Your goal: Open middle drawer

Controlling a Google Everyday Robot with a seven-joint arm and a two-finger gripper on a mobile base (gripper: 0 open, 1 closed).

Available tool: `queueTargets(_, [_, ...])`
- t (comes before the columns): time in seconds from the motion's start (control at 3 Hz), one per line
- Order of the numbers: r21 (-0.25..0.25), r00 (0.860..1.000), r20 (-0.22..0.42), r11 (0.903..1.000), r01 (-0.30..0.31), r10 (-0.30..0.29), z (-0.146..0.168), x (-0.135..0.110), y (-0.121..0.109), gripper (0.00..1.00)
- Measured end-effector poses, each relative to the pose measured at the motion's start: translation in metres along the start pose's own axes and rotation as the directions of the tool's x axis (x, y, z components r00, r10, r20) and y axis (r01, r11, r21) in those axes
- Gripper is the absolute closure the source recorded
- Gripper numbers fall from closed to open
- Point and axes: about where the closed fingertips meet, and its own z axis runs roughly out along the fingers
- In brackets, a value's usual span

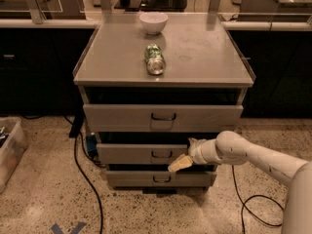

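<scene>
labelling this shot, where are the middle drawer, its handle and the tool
middle drawer (131,153), camera view, bare grey front left of the handle
handle (161,154), camera view, middle of the dark loop
tool (178,164), camera view, pale tip just right of and below the handle

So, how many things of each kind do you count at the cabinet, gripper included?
Drawers: 3 (top drawer, middle drawer, bottom drawer)
Bowl: 1
Can: 1
Gripper: 1, just below and right of the middle drawer's handle
Total: 6
</scene>
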Motion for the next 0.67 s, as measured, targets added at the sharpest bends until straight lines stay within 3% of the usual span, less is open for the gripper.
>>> queueTargets(0.67, [-0.029, 0.995, -0.096, 0.9991, -0.031, 0.028, 0.018, 0.019, -0.004, 0.0])
